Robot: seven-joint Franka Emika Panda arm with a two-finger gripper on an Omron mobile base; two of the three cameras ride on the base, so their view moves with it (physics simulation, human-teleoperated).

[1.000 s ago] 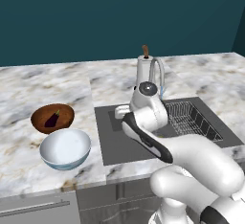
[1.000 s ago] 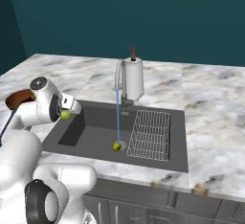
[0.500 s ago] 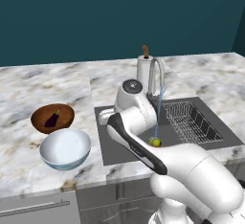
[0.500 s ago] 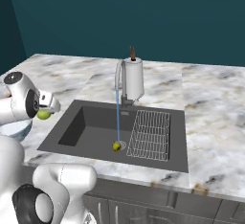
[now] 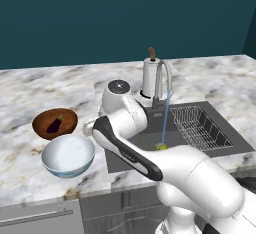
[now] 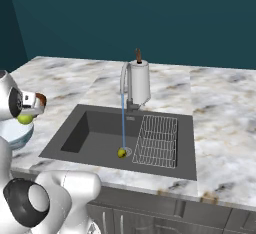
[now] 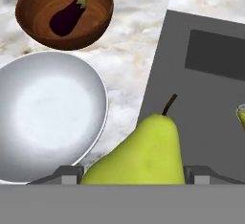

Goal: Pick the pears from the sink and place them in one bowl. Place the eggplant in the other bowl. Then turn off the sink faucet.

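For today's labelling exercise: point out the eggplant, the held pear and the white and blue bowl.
eggplant [image 7: 67,17], hand view, middle of its dark body.
held pear [image 7: 143,158], hand view, its broad lower half.
white and blue bowl [image 5: 65,169], left base view, blue outer wall.

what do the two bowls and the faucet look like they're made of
Smaller bowl holding the eggplant: probably wood, reddish-brown and matte. Larger bowl: likely glazed ceramic, smooth white inside, pale blue outside in the left base view. Faucet: seemingly brushed metal, slim and grey, water running.
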